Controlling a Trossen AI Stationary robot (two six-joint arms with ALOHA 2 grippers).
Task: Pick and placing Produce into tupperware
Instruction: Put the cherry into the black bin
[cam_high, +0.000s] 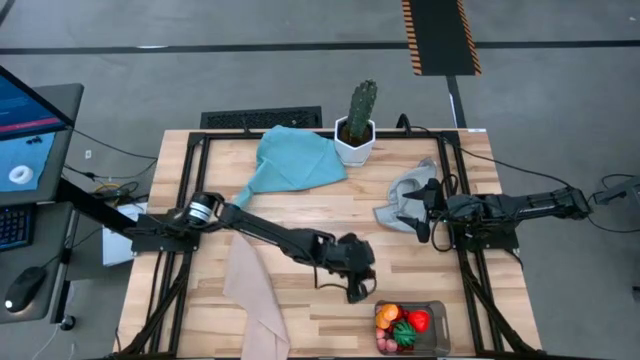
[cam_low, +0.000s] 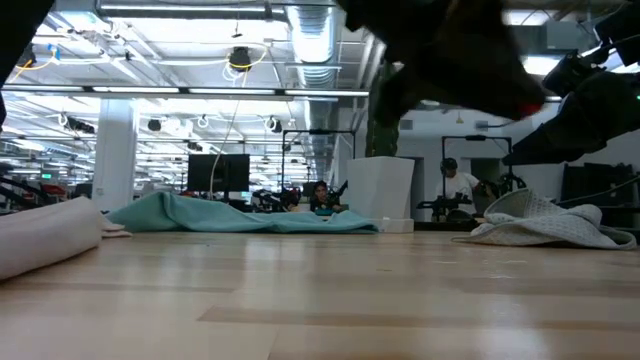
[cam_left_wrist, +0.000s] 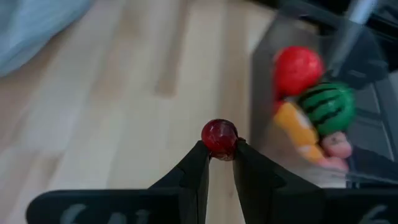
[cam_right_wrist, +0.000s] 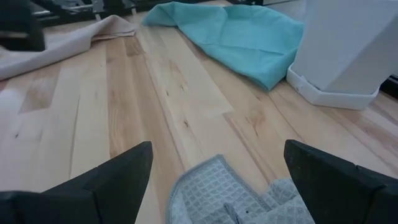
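The tupperware (cam_high: 438, 312) stands at the table's near right. It holds produce: a red strawberry (cam_left_wrist: 297, 67), a green striped ball (cam_left_wrist: 328, 107), an orange piece (cam_left_wrist: 297, 127) and pink pieces. My left gripper (cam_left_wrist: 221, 154) hovers just left of the tub (cam_left_wrist: 261, 93), shut on a small dark red round piece of produce (cam_left_wrist: 219, 137). In the high view this gripper (cam_high: 358, 288) sits just beyond the tub's left end. My right gripper (cam_right_wrist: 217, 152) waits open at the table's right side, over a grey cloth (cam_right_wrist: 217, 193). My left gripper pinches the small red piece by its two sides (cam_left_wrist: 211, 149) between the free ends of its fingers. The fingers slant down, coming from the table's left. The piece sits at the very tips, lifted clear of the table, beside the tub's left wall.
A teal cloth (cam_high: 295, 160) lies at the far middle. Beside it stands a cactus in a white pot (cam_high: 357, 125). A beige cloth (cam_high: 255, 295) lies near left, and the grey cloth (cam_high: 405, 200) lies at the right. Bare wood shows in the middle.
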